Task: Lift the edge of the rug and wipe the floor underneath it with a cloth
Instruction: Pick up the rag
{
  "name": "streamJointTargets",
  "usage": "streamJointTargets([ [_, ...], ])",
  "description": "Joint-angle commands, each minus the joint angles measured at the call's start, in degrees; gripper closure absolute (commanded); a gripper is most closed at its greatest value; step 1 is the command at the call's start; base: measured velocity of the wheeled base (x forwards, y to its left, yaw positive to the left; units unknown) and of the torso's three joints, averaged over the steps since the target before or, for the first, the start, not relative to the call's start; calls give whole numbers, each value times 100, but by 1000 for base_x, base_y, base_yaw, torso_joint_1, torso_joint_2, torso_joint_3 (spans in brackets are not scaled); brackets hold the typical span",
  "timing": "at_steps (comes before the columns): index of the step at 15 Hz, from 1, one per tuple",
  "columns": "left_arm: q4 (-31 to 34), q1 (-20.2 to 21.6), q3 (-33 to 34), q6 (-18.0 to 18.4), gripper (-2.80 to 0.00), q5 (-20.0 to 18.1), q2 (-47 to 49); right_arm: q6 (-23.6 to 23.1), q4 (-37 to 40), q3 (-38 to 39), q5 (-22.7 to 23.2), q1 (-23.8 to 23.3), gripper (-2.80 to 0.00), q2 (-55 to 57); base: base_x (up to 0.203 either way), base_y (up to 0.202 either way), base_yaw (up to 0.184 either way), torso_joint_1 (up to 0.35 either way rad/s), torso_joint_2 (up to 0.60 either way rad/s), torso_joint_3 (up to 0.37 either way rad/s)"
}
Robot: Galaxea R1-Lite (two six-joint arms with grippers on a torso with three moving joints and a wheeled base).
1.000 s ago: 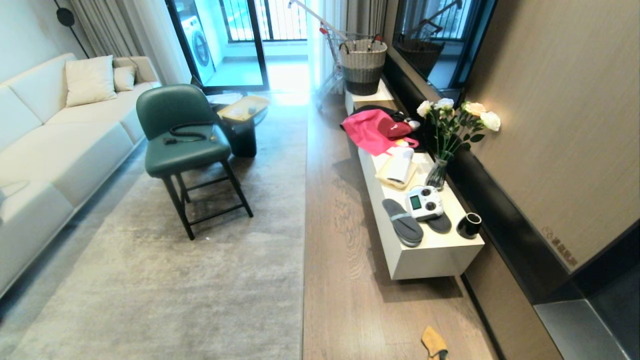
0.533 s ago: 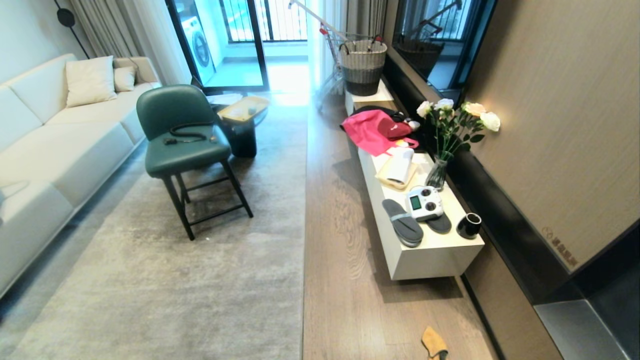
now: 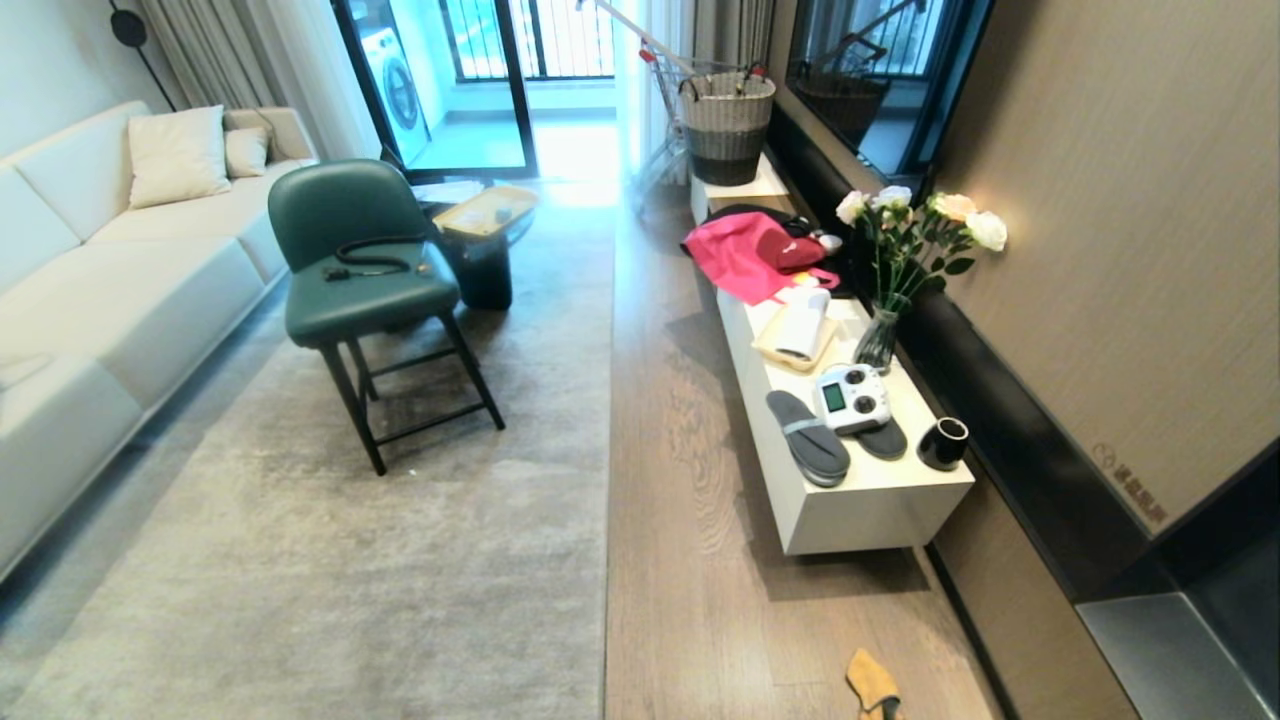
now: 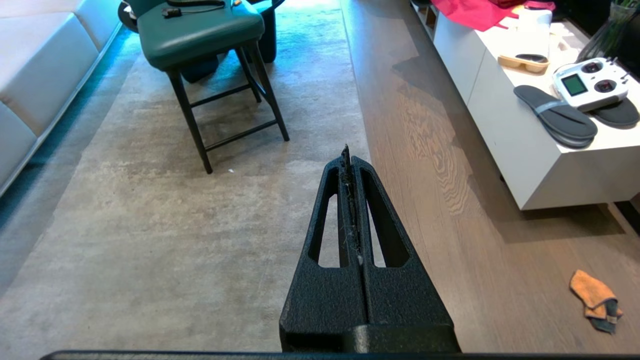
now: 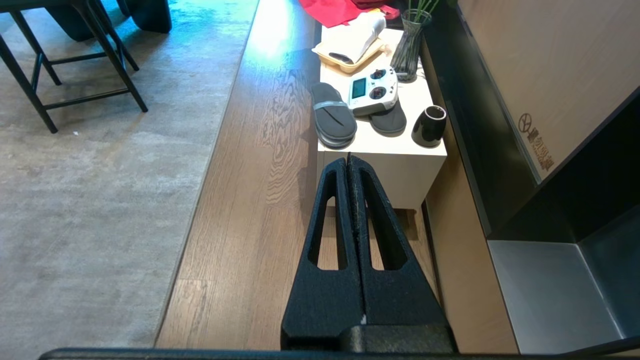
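Since a second ago my whole view has tipped slightly downward; nothing in the room has moved. My left gripper (image 4: 348, 156) is clenched on nothing, hanging over the rug edge (image 4: 361, 145), a straight border of pale grey mottled pile. My right gripper (image 5: 348, 161) is clenched too, above the floor (image 5: 240, 210), glossy brown wood-grain planks. Well apart lies the cloth (image 4: 592, 297), a small crumpled orange-tan rag near the white cabinet's (image 3: 870, 500) end.

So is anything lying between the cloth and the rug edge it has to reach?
Nothing visible does. The cloth lies on bare floor, and only open planks separate it from the rug edge. The white cabinet stands farther off.
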Motion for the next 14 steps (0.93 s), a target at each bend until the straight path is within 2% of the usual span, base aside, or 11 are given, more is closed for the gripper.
streamJointTargets([
  [1,-2,0,1,-1,0,2,0,-3,5,0,3,2,0,7,0,0,0,-134,330,174],
  [14,-2,0,1,-1,0,2,0,-12,-4,9,12,2,0,7,0,0,0,-130,327,194],
])
